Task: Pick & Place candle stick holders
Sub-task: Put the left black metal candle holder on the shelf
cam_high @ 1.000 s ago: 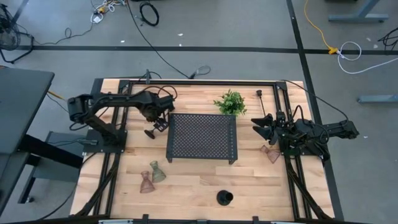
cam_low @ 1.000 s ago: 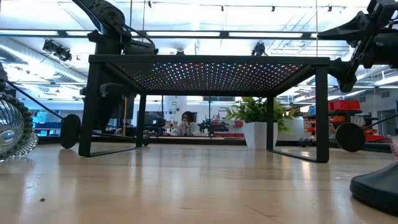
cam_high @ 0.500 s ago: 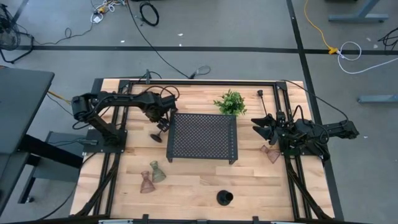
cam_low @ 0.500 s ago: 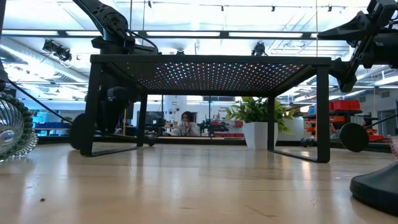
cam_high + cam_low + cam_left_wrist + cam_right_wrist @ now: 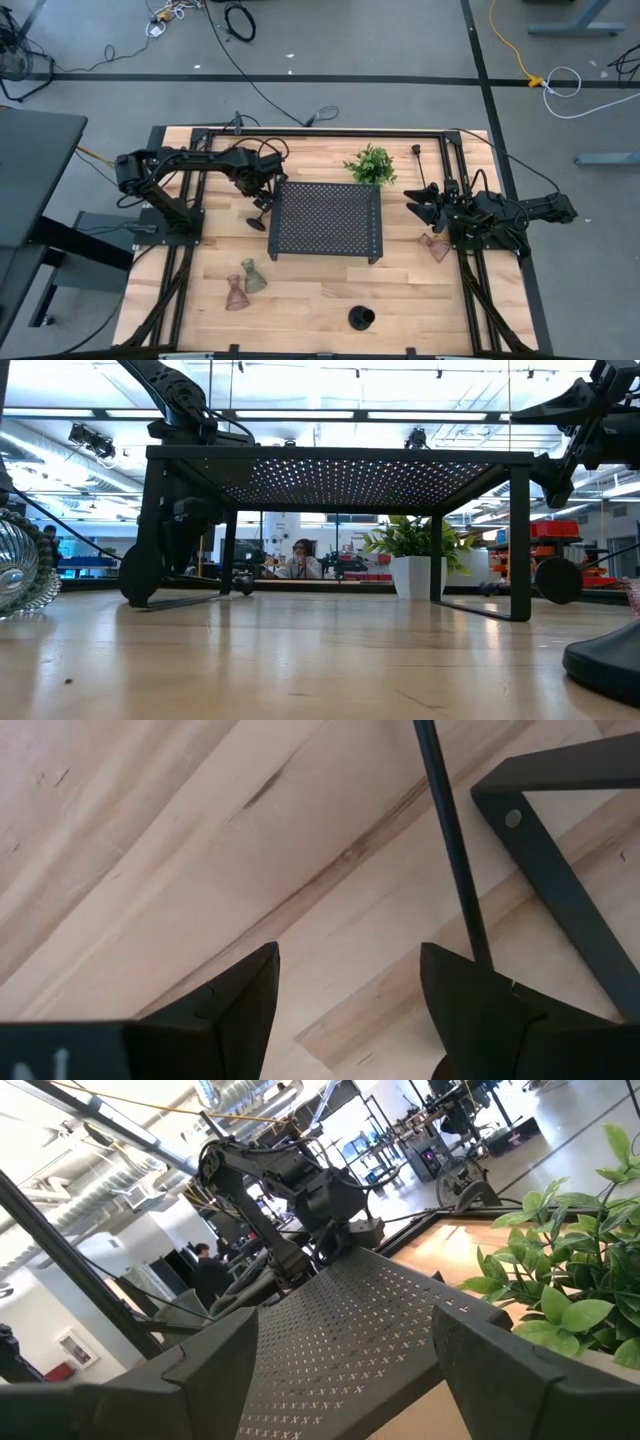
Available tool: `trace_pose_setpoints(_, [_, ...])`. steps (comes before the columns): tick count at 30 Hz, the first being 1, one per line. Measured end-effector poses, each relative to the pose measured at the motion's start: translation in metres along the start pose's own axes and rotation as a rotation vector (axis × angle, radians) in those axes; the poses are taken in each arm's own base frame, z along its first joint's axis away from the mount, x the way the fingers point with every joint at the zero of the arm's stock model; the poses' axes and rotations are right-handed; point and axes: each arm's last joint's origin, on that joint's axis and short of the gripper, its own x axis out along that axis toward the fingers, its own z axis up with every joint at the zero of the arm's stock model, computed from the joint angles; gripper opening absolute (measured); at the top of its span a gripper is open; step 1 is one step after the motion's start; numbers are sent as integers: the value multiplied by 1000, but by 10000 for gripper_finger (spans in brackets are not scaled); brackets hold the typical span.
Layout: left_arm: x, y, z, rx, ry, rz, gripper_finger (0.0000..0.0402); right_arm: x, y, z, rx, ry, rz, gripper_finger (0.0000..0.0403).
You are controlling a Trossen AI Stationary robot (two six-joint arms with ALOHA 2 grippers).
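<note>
A black holder with a thin stem [image 5: 448, 830] and a round base [image 5: 257, 222] sits tilted just left of the black perforated tray [image 5: 325, 220]. Its base rim [image 5: 140, 575] rests on the table by the tray's left leg. My left gripper [image 5: 262, 198] is open above it, one finger over the stem. My right gripper [image 5: 415, 202] is open and empty at the tray's right. Another black stemmed holder [image 5: 416, 152] lies on its side beside the plant. A short black cup [image 5: 361, 318] stands near the front edge. Glass holders lie at front left [image 5: 235, 293], [image 5: 253, 277] and right [image 5: 435, 245]. My left gripper points down over the holder's thin stem. The stem [image 5: 470, 920] runs to the outer edge of one finger [image 5: 480, 1010] and passes behind it. Whether it touches that finger I cannot tell. The other finger [image 5: 230, 1010] stands well apart from it.
The tray stands on thin legs mid-table, with one leg frame [image 5: 560, 870] close to my left fingers. A green plant [image 5: 371, 165] sits behind the tray. In the low view a glass holder [image 5: 20, 575] shows at the left and the black cup [image 5: 610, 660] at the right. A person sits far behind.
The black holder's round base has slid along the table toward the tray's left leg, to the right and slightly toward the near edge. My left gripper has shifted a little the same way above it. My right arm has kept still.
</note>
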Motion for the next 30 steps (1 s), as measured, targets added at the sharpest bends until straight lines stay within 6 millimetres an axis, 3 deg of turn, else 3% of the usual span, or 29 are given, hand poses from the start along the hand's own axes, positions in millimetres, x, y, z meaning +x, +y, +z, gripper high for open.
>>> trace_pose_setpoints(22, [0, 1, 1, -1, -16, 30, 242, 0, 0, 0, 0, 0, 0, 297])
trace_pose_setpoints(30, [0, 4, -1, 7, -1, 61, 223, 0, 0, 0, 0, 0, 0, 297])
